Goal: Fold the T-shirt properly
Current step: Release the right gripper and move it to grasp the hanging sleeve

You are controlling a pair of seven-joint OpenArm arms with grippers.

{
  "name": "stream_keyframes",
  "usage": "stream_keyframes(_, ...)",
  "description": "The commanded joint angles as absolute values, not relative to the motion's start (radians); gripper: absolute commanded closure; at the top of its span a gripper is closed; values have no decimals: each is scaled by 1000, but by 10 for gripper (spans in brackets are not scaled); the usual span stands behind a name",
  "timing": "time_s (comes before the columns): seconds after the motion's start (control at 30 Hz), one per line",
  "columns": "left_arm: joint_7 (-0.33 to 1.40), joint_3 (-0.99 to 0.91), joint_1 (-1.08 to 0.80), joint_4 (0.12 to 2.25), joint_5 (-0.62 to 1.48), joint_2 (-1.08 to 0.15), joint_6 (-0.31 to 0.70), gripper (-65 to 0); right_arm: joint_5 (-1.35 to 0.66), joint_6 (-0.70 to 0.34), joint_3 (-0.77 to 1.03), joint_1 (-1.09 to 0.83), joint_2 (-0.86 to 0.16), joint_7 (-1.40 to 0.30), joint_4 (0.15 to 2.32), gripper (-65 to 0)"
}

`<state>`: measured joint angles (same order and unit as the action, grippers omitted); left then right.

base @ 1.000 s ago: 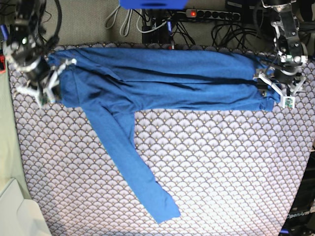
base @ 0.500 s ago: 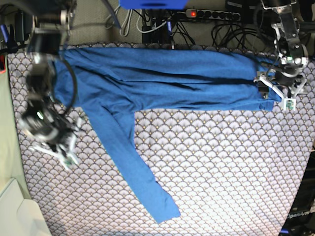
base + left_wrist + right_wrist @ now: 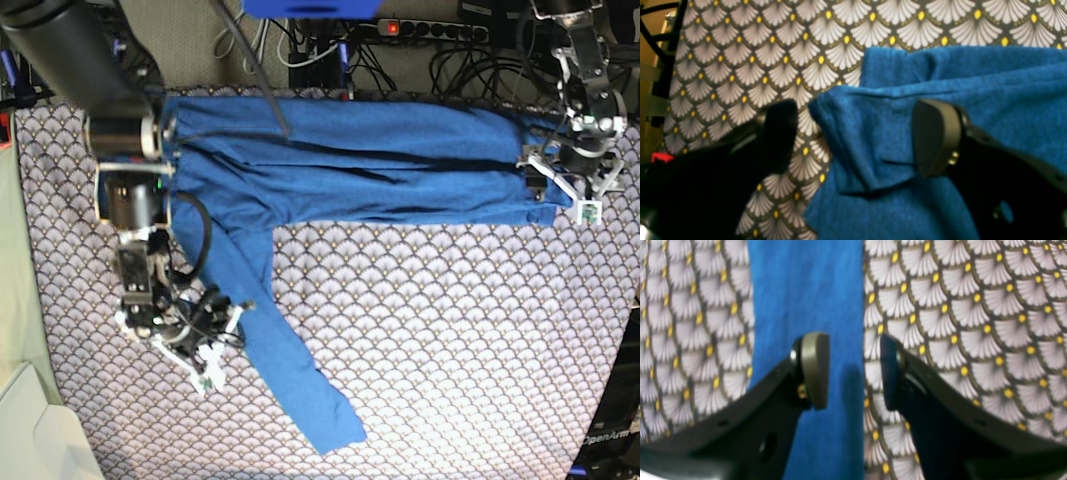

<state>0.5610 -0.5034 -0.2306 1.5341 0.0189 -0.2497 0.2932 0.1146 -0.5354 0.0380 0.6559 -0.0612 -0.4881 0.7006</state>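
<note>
Right tool [image 3: 853,371] hangs parted over the sleeve edge of the T-shirt [image 3: 330,160], one pad above blue cloth, the other above the scallop-patterned surface [image 3: 450,350]. Left tool [image 3: 857,136] stands wide, released, straddling the shirt's folded corner. Shirt body lies across the far side, one sleeve trailing diagonally nearer.

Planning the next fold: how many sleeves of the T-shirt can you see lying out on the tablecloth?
1: a sleeve trails diagonally from the T-shirt toward the near edge. A second may be folded into the body, hidden.
</note>
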Motion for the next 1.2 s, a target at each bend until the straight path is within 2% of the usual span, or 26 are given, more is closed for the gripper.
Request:
stream_keyframes(0.0, 541, -506, -223, 1554, 21, -263, 292, -519, 102, -516, 39, 707, -64, -440, 682, -263)
stream_keyframes(0.13, 541, -504, -225, 1554, 24, -263, 292, -519, 101, -475, 39, 769, -64, -332, 544, -263)
stream_keyframes(0.3, 541, -507, -229, 1554, 24, -262, 292, -519, 101, -473, 44, 785, -65, -262, 501, -263)
stream_keyframes(0.73, 541, -504, -231, 1552, 27, -262, 289, -519, 99, -472, 47, 710, -67, -205, 498, -263)
stream_keyframes(0.9, 541, -504, -231, 1550, 27, -262, 289, -519, 97, -375, 47, 700, -68, -191, 498, -263)
stream_keyframes(1.17, 541, -504, -228, 1547, 24, -262, 289, -519, 97, -372, 47, 682, -62, -191, 498, -263)
